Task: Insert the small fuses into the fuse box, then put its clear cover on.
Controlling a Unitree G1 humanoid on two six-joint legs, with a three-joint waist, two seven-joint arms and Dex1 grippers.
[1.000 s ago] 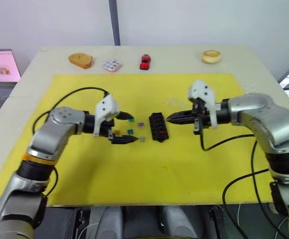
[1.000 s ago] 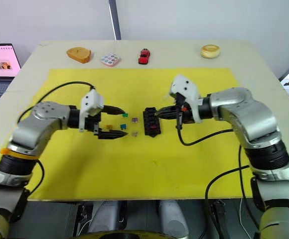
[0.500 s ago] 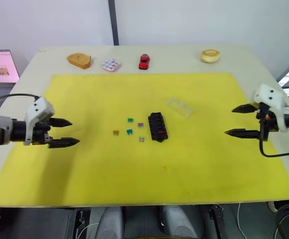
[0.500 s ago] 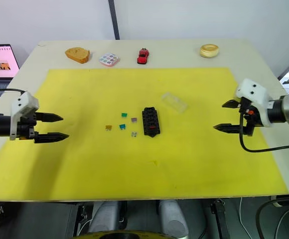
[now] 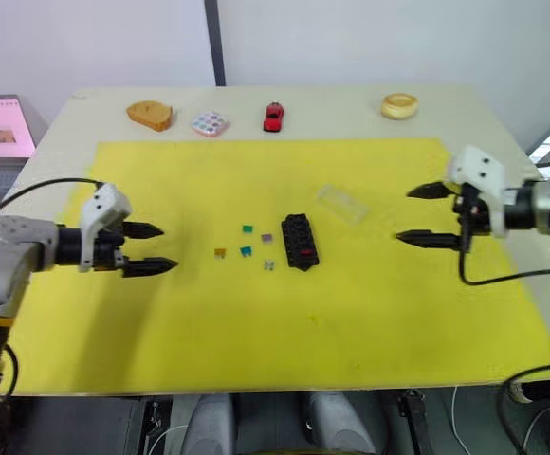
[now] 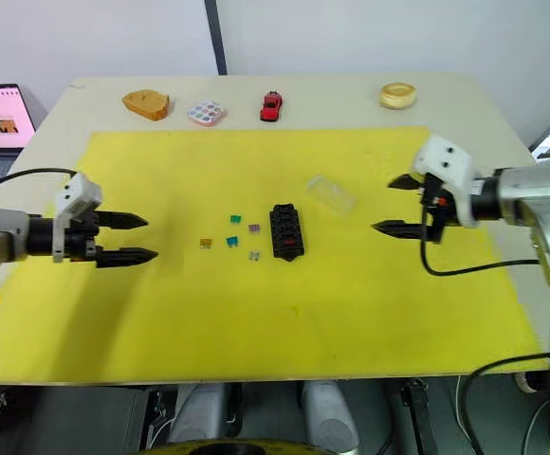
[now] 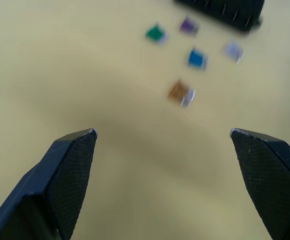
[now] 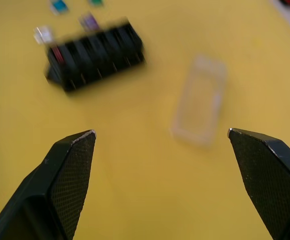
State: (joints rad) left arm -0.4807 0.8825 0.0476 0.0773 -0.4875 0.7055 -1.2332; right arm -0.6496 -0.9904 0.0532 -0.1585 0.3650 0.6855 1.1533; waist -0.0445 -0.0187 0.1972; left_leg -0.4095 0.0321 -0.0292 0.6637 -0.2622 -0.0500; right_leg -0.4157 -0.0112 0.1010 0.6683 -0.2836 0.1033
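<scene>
one yellow mat (image 5: 351,313) covers my counter (image 5: 57,133). at its middle lies one black fuse box (image 5: 300,241) with one red fuse (image 5: 306,253) seated; one clear cover (image 5: 342,204) rests just behind it toward my right. five loose fuses (image 5: 247,229) sit left of the box: green, purple, teal, grey, yellow-brown. bread, a colour tile, a toy car and a yellow ring line the far edge. my left hand (image 5: 152,248) and right hand (image 5: 421,215) are both spread open and empty, each closer in than half a second ago.

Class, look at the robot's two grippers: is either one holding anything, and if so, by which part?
Nothing is held. The left gripper and the right gripper are both open above the yellow mat.
</scene>
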